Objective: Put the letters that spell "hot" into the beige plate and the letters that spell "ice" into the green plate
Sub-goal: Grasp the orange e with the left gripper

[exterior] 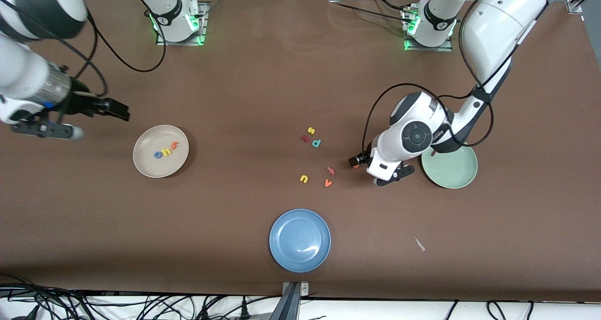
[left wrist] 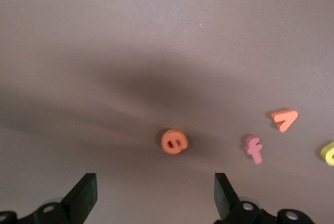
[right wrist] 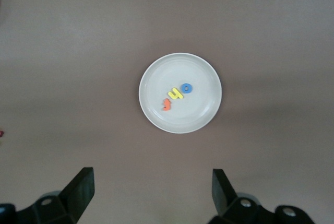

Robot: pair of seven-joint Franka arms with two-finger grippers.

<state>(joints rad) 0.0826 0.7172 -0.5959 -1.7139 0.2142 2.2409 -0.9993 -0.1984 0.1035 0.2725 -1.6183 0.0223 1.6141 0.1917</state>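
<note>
The beige plate lies toward the right arm's end and holds the blue o, the yellow h and the orange f. My right gripper hangs open and empty above the table beside that plate. The green plate lies toward the left arm's end, partly hidden by the left arm. Beside it my left gripper is low over the table, open and empty. The orange e lies on the table just ahead of its fingers.
Loose letters lie mid-table: a yellow s, a dark red one, a teal d, a pink f-like one, an orange v and a yellow u. A blue plate sits nearest the front camera.
</note>
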